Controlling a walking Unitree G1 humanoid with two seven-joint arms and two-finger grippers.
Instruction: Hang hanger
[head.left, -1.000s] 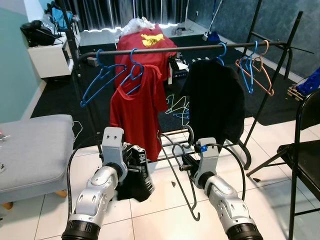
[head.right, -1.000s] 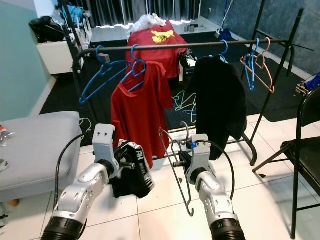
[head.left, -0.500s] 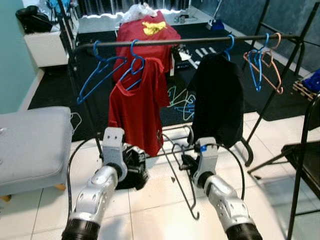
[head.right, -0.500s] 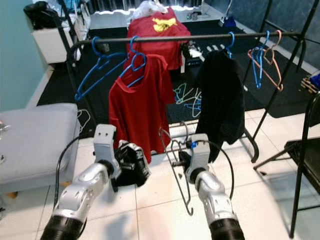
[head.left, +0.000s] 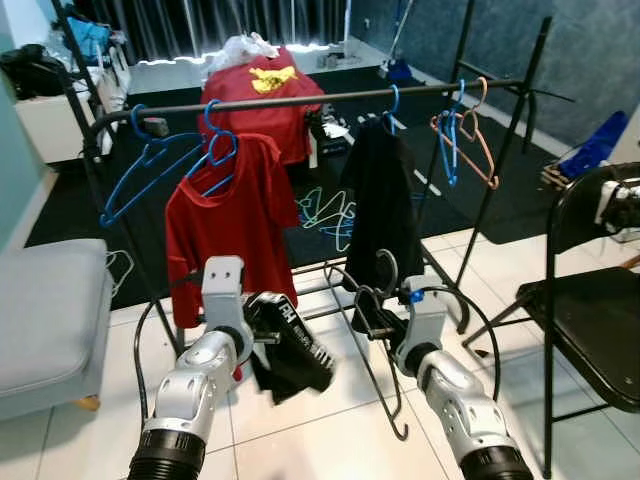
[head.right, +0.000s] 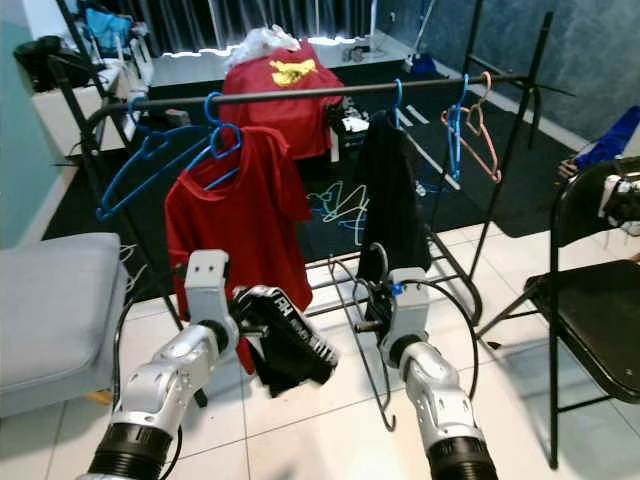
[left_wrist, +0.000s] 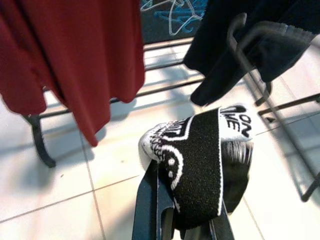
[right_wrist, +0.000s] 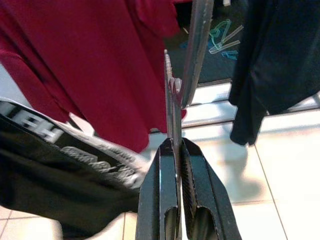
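While the right gripper (right_wrist: 175, 150) clamps the dark hanger (head.left: 370, 340) below the rail (head.left: 300, 97), the left gripper (left_wrist: 165, 210), fingers pinched on black printed cloth (left_wrist: 205, 155), holds it alongside, presumably for dressing.

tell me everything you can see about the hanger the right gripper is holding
The dark grey hanger looks like thin metal or plastic wire: a curved hook at the top and long arms running down to an upturned end near the floor. It hangs tilted, off the rail, pinched between the right gripper fingers, in front of the red shirt and black garment.
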